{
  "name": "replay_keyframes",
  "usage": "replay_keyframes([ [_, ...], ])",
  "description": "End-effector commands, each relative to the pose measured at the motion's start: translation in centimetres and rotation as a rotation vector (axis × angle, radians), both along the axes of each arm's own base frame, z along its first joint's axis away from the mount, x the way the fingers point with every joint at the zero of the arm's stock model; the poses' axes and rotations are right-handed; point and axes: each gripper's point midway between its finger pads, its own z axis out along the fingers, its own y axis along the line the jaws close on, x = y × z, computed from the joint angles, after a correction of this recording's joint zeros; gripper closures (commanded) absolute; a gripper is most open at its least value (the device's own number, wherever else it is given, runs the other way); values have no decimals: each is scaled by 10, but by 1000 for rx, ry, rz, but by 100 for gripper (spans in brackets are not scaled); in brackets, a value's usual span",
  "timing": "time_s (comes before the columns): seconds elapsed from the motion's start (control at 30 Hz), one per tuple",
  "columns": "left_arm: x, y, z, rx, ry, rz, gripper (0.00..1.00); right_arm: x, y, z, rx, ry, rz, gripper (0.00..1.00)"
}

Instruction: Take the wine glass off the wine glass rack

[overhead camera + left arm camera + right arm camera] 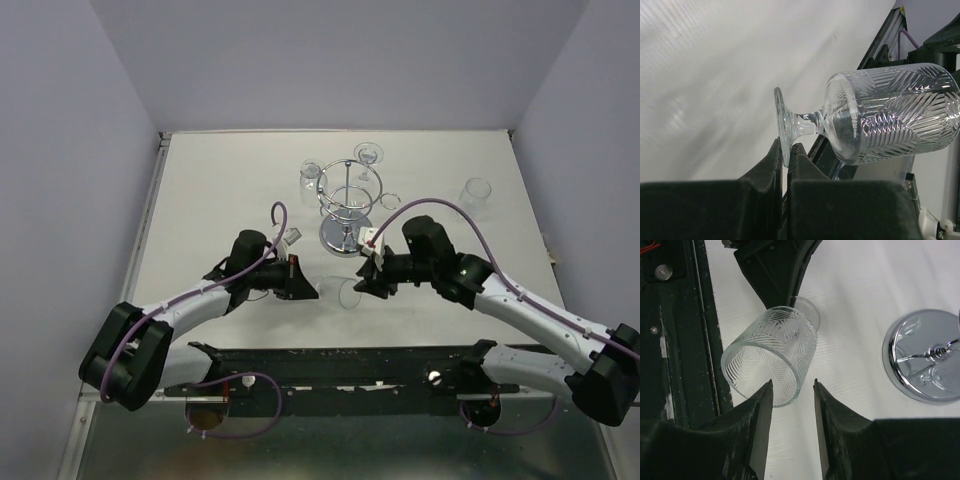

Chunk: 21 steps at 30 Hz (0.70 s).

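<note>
A cut-pattern wine glass (890,112) lies on its side in the air, off the wine glass rack (345,200). My left gripper (785,150) is shut on the edge of its round foot (781,125). In the top view the wine glass (349,292) hangs between both grippers, in front of the rack's base. My right gripper (792,385) is open at the bowl's mouth. The near wall of the wine glass (772,352) sits between its fingertips, and I see no firm contact.
The rack's shiny round base (922,357) stands just behind and to the left of my right gripper. More glasses (311,176) (368,153) hang from the rack's top loops. Another glass (478,195) stands on the table at the back right. The dark mounting rail (340,365) runs along the near edge.
</note>
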Motion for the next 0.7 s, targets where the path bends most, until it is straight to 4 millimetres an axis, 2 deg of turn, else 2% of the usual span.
replay_keyframes([
  [0.0,7,-6,28,-88,-89,-11,100,13,11,3,8,-93,-51,53],
  [0.13,5,-6,28,-93,-90,-19,100,20,20,-2,-8,-106,-76,53],
  [0.2,5,-7,29,-95,-93,-21,100,27,22,-2,-9,-124,-114,58],
  [0.27,5,-7,30,-99,-99,-25,100,36,24,1,-12,-148,-150,74],
  [0.33,6,-6,30,-97,-105,-20,100,41,24,1,-22,-154,-176,96],
  [0.37,6,-5,29,-86,-101,-13,93,43,23,2,-21,-156,-192,99],
  [0.4,8,-3,27,-70,-103,0,67,44,22,1,-27,-154,-203,99],
  [0.43,10,-1,24,-41,-99,21,47,45,20,1,-31,-154,-210,99],
  [0.47,13,2,21,-20,-102,43,33,44,19,2,-35,-152,-215,99],
  [0.53,19,8,16,20,-111,91,22,42,14,1,-48,-146,-218,99],
  [0.67,28,19,17,49,-160,176,15,40,3,1,-94,-166,-225,99],
])
